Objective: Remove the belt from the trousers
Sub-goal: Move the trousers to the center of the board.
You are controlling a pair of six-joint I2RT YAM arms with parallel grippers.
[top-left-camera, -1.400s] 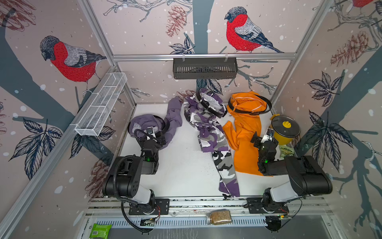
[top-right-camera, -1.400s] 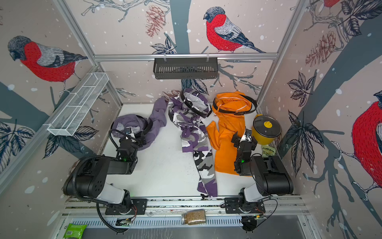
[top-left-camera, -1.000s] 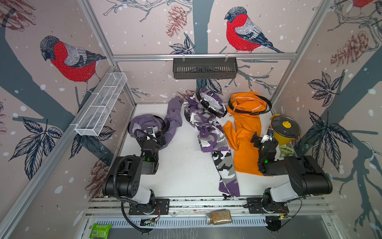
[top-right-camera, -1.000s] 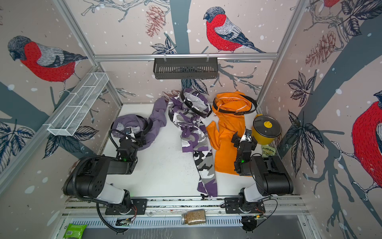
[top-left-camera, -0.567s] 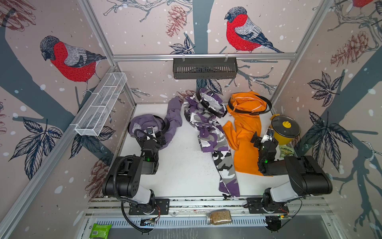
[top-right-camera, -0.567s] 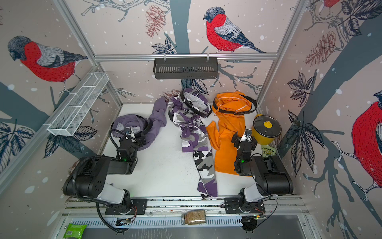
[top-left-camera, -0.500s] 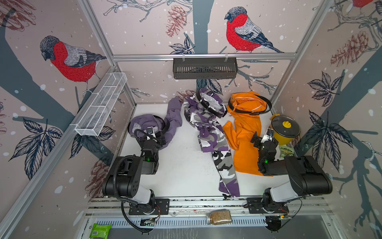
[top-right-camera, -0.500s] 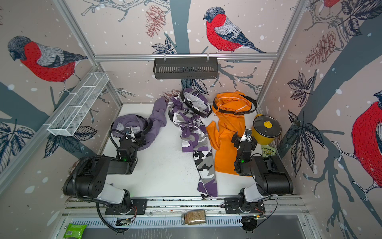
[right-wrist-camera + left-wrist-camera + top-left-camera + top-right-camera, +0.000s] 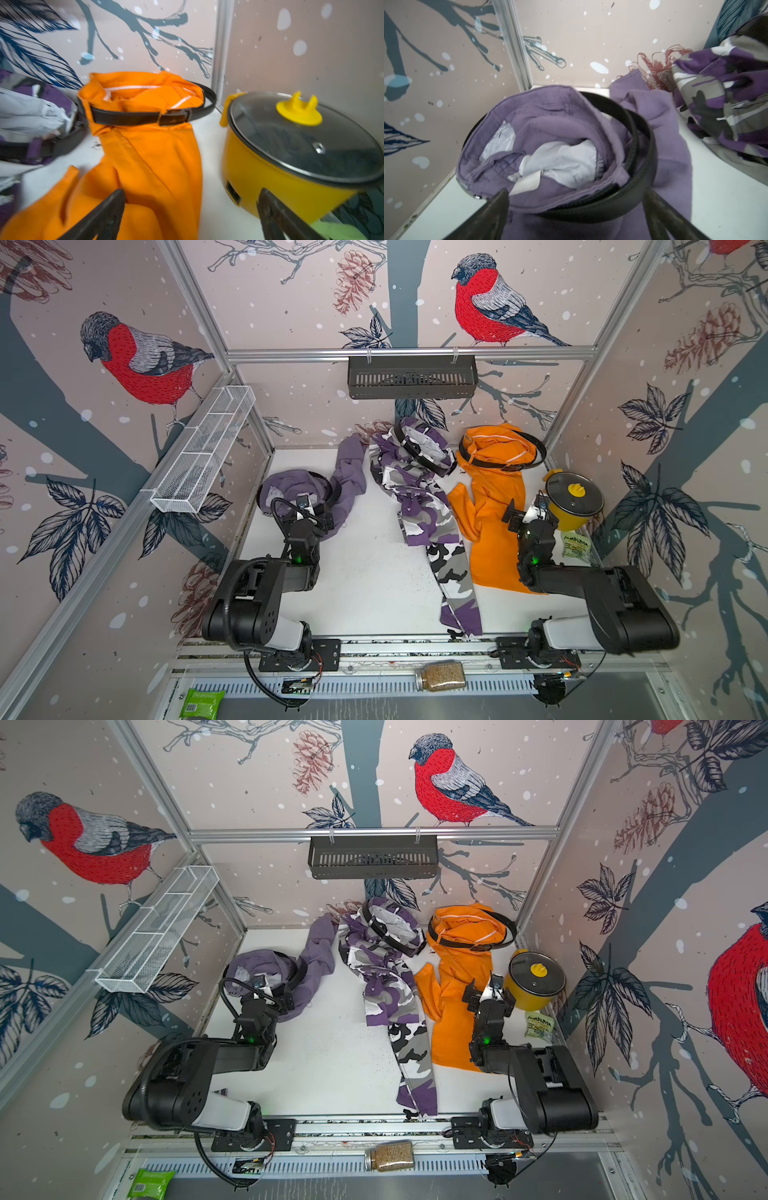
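Three trousers lie on the white table, each with a black belt round its waistband. The lilac trousers (image 9: 291,485) (image 9: 550,116) are at the left, their belt (image 9: 334,489) (image 9: 639,145) standing in a loop. My left gripper (image 9: 309,512) (image 9: 270,990) (image 9: 575,195) is open at that waistband, one finger on each side of the belt's near stretch. The camouflage trousers (image 9: 424,506) and their belt (image 9: 415,452) lie in the middle. The orange trousers (image 9: 494,506) (image 9: 158,158) carry a buckled belt (image 9: 498,464) (image 9: 128,117). My right gripper (image 9: 525,510) (image 9: 486,990) (image 9: 192,197) hangs open over the orange leg, holding nothing.
A yellow pot (image 9: 573,502) (image 9: 280,166) with a glass lid stands just right of my right gripper, a green packet (image 9: 575,545) beside it. A black basket (image 9: 411,377) hangs on the rear wall, a white wire basket (image 9: 203,448) on the left wall. A jar (image 9: 440,676) lies on the front rail.
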